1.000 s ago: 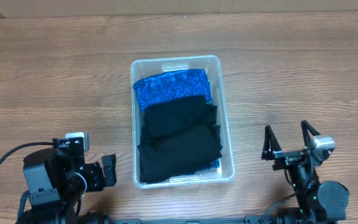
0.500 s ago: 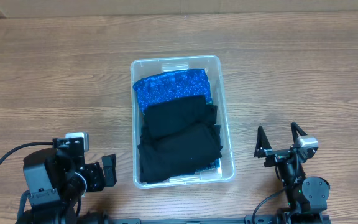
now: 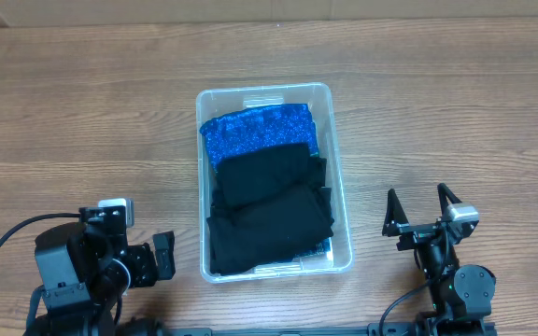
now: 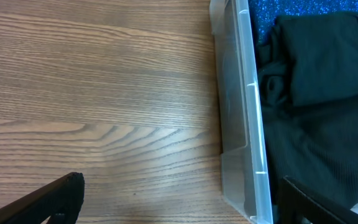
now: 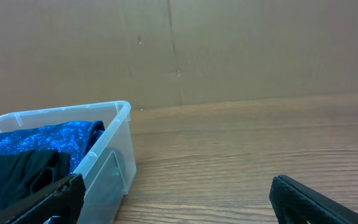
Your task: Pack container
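The container sat mid-way on the table, holding a blue glittery garment and black garments; packing looked finished; left gripper and right gripper flanked it, jaws wide, empty.

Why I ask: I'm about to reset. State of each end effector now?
Left end effector: open, holding nothing.
Right end effector: open, holding nothing.

A wood-grain desk runs back to a plain brown cardboard wall. A glittery blue cloth lies folded, with black garments overlapping its near edge.
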